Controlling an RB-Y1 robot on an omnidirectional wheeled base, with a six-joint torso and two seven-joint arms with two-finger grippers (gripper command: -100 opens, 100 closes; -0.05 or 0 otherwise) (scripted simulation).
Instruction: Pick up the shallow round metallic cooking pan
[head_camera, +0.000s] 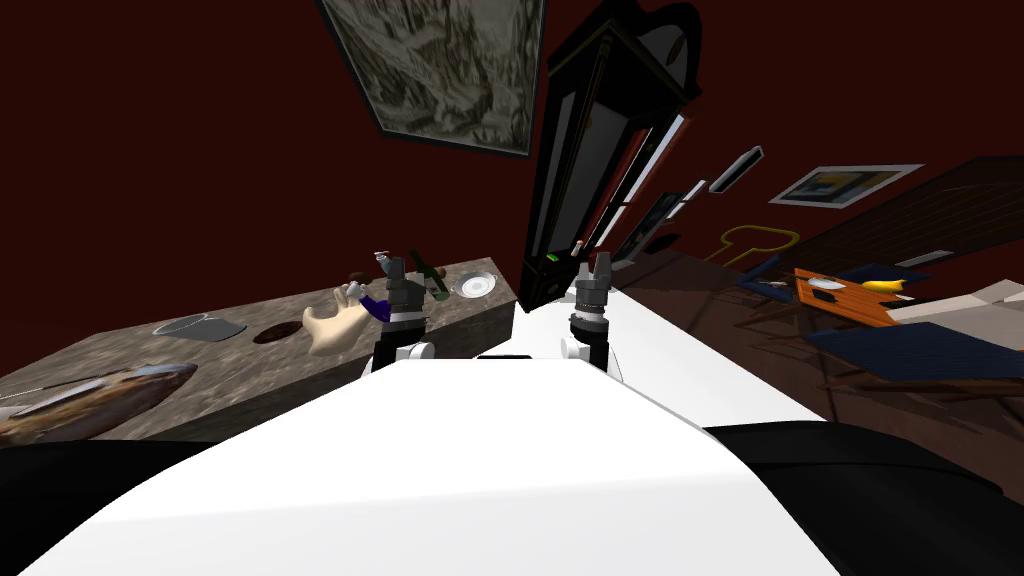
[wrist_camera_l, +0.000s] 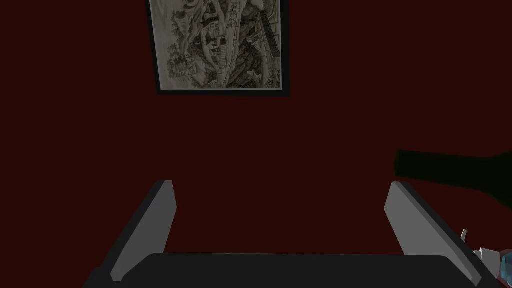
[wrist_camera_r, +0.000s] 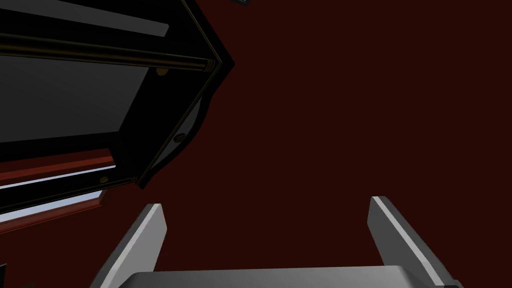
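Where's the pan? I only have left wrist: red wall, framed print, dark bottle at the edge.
Observer: Head view: a shallow round silvery dish with two small handles sits on the grey mottled stone counter, beside that dark green bottle, near the counter's right end.
Operator: Only candidate?
Observer: No. A grey shallow round vessel lies farther to the robot's left on the counter; I can't tell which is the pan.
Operator: Right hand?
Observer: The right hand is open, past the counter's end, pointing toward a tall black clock case.

dim renders, flat light — splayed edges
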